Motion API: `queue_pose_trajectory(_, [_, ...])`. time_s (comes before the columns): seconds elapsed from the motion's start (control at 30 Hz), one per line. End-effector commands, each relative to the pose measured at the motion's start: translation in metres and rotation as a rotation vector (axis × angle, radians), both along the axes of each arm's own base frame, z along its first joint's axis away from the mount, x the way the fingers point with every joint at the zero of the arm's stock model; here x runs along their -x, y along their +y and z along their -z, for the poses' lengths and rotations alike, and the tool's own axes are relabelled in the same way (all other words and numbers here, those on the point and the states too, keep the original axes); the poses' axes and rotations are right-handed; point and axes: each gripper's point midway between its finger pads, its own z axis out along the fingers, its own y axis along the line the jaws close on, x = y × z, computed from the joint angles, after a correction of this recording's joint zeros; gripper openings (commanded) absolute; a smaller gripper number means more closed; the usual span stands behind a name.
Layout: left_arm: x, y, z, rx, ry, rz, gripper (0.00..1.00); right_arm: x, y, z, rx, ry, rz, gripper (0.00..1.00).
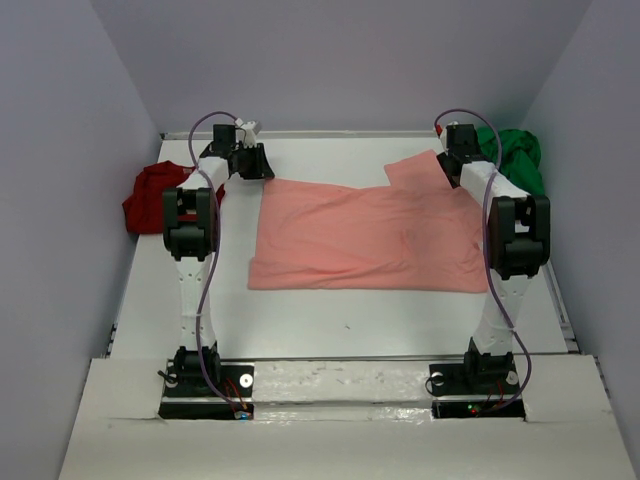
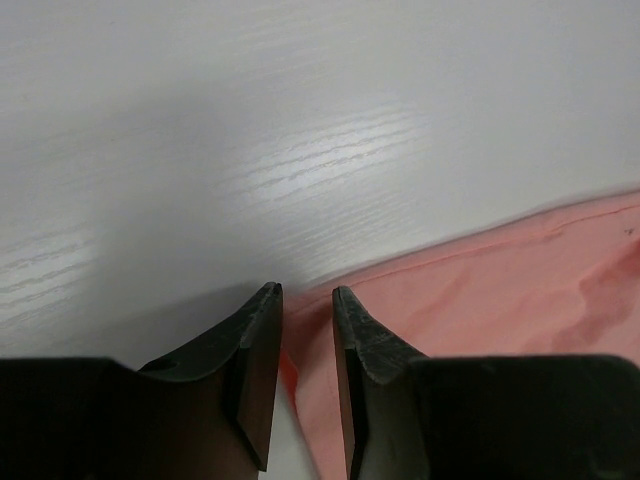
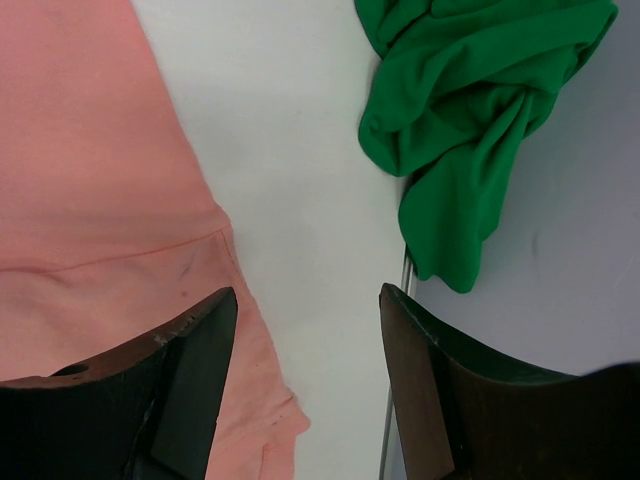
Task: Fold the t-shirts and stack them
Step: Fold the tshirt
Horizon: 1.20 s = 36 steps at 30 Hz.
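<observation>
White table [image 1: 330,320], pale lavender walls [image 1: 340,60]

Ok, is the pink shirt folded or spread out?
Spread out: the pink shirt lies flat across the table, a sleeve sticking out at its far right corner.

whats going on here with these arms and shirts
Two robot arms are working on a pink shirt spread flat on the table. The left gripper sits at its far left corner, jaws nearly together around cloth; a firm pinch can't be confirmed. The right gripper is open by the far right sleeve. A dark red shirt and a green shirt lie crumpled at the sides.
</observation>
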Motion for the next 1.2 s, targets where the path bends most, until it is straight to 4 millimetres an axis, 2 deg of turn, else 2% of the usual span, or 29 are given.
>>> queue_pose_trajectory(0.0, [-0.005, 0.003, -0.01, -0.024, -0.016, -0.009, 0.36, -0.001, -0.001, -0.036, 0.017, -0.075, 0.004, 0.64])
queue_pose_trajectory(0.4, [-0.006, 0.014, -0.014, -0.071, -0.018, -0.052, 0.36, 0.001, -0.002, -0.032, 0.032, -0.056, -0.002, 0.64])
queue_pose_trajectory(0.6, [-0.005, 0.014, -0.026, -0.075, -0.032, -0.051, 0.36, 0.001, -0.003, -0.029, 0.038, -0.047, -0.004, 0.64])
queue_pose_trajectory(0.87, [0.003, 0.016, -0.02, -0.102, -0.01, -0.03, 0.36, 0.003, -0.004, -0.025, 0.05, -0.031, -0.005, 0.65])
queue_pose_trajectory(0.9, [0.006, 0.017, -0.016, -0.105, 0.0, -0.03, 0.34, 0.003, -0.005, -0.025, 0.053, -0.029, -0.003, 0.66])
queue_pose_trajectory(1.0, [0.011, 0.018, -0.014, -0.11, 0.011, -0.024, 0.11, 0.003, -0.005, -0.022, 0.055, -0.023, -0.003, 0.66])
queue_pose_trajectory(1.03, [0.013, 0.018, -0.013, -0.112, 0.018, -0.019, 0.0, 0.003, -0.005, -0.021, 0.056, -0.021, -0.004, 0.66])
queue_pose_trajectory(1.17, [0.015, 0.018, -0.01, -0.119, 0.019, -0.007, 0.0, 0.003, -0.005, -0.015, 0.059, -0.007, -0.004, 0.66])
